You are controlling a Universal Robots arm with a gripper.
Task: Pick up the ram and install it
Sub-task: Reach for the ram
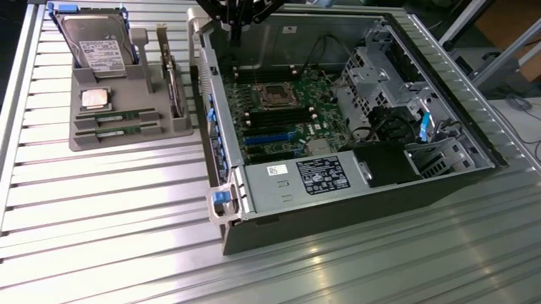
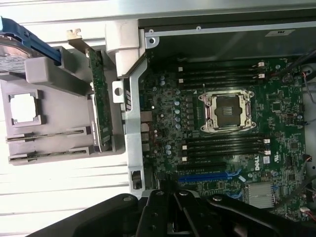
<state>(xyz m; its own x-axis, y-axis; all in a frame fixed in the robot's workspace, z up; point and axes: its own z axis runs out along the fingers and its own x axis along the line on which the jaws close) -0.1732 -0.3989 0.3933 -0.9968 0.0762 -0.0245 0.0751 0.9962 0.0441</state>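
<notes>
Two ram sticks stand on edge in slots at the front of the grey holder: one ram stick (image 1: 116,114) (image 2: 47,137) and a second (image 1: 118,131) (image 2: 47,155) beside it. My black gripper (image 1: 237,25) (image 2: 170,197) hangs high over the far wall of the open computer case (image 1: 228,209), to the exterior view's right of the holder and well apart from the sticks. Its fingers are shut with nothing between them. On the motherboard (image 2: 291,143), the dark memory slots (image 1: 275,117) (image 2: 222,145) beside the processor socket (image 1: 277,95) (image 2: 227,111) stand empty.
The grey holder (image 1: 85,142) also carries a hard drive (image 1: 97,38), a square silver processor chip (image 1: 95,98) (image 2: 24,107) and an upright expansion card (image 1: 173,82) (image 2: 98,103). Inside the case sit a power supply (image 1: 313,177), drive cages (image 1: 381,76) and cables. Ribbed metal tabletop (image 1: 101,221) surrounds everything.
</notes>
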